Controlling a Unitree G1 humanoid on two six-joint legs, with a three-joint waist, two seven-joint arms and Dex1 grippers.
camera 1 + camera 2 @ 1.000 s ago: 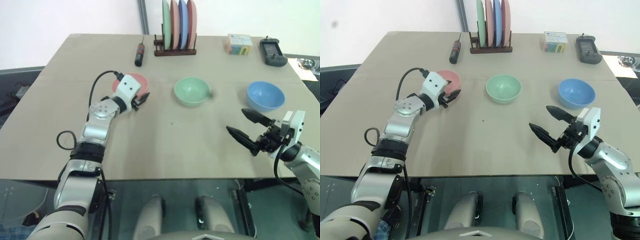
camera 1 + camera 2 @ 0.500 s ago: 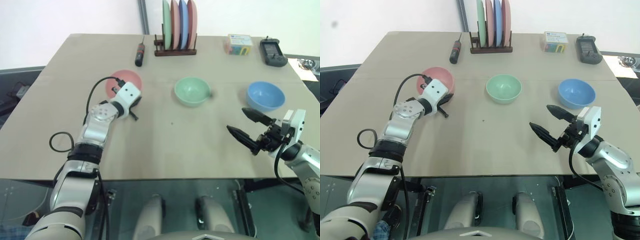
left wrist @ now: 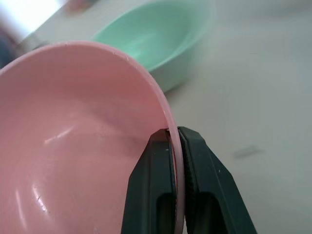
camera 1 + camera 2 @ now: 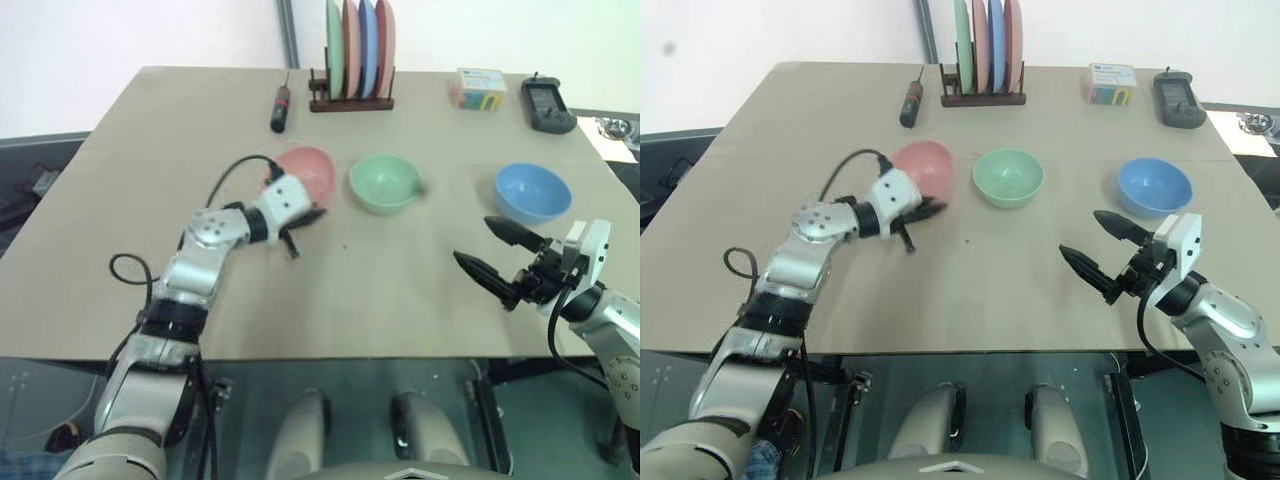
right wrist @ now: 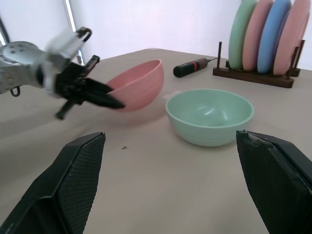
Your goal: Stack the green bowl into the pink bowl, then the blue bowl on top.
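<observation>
At your left end effector [image 4: 297, 222], the two black fingers [image 3: 148, 195] are pinched on the rim of the pink bowl [image 4: 308, 172], one inside and one outside. You hold it tilted and raised, just beside the green bowl [image 4: 384, 182], which sits upright mid-table. Blue bowl [image 4: 532, 192] sits well apart toward your right, untouched. Your right end effector [image 4: 500, 258] hangs spread wide and empty near the blue bowl. Behind on the table [image 4: 150, 120]: plate rack [image 4: 355, 55], screwdriver [image 4: 279, 108]. Step looks like staging the pink bowl as the base; nothing is stacked yet. Next, probably set it flat and release, then take the green bowl by its rim and drop it in.
</observation>
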